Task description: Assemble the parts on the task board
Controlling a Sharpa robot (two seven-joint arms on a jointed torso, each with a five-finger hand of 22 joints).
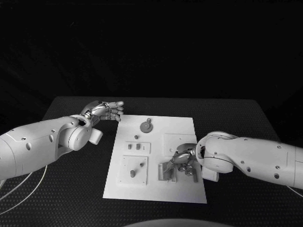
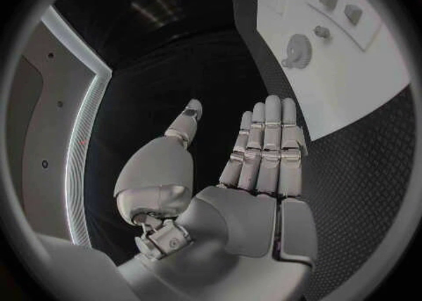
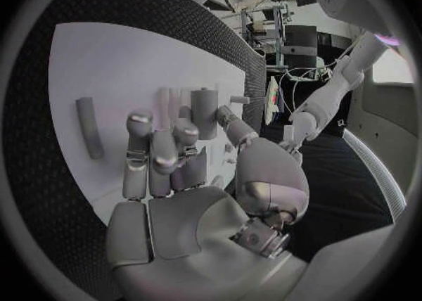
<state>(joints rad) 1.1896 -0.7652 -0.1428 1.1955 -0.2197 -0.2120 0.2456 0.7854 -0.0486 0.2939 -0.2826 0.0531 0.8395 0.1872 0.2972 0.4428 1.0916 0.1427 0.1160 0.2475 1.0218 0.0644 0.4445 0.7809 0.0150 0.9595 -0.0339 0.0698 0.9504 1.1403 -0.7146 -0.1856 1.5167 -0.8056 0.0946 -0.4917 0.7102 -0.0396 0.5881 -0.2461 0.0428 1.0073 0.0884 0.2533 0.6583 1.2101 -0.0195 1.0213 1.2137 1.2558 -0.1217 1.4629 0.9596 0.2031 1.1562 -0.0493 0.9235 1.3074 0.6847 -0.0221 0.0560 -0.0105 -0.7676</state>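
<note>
The white task board [image 1: 158, 189] lies in the middle of the black table. A round grey part [image 1: 146, 126] sits at its far end, two small pegs [image 1: 134, 146] stand below it, and two pegs sit in the near left plate. My right hand [image 1: 183, 159] hovers low over the board's near right area with fingers curled. Its thumb [image 3: 232, 126] and a finger pinch an upright grey part [image 3: 204, 112]. My left hand [image 1: 105, 111] floats off the board's far left corner, fingers straight and apart, holding nothing. The round part [image 2: 297, 51] lies ahead of its fingertips.
A grey bar [image 3: 88, 137] lies flat on the board beside my right hand's fingers. A grey block [image 1: 166, 171] stands just under that hand. Black table [image 1: 69, 189] stretches on both sides of the board, with a thin cable at the near left.
</note>
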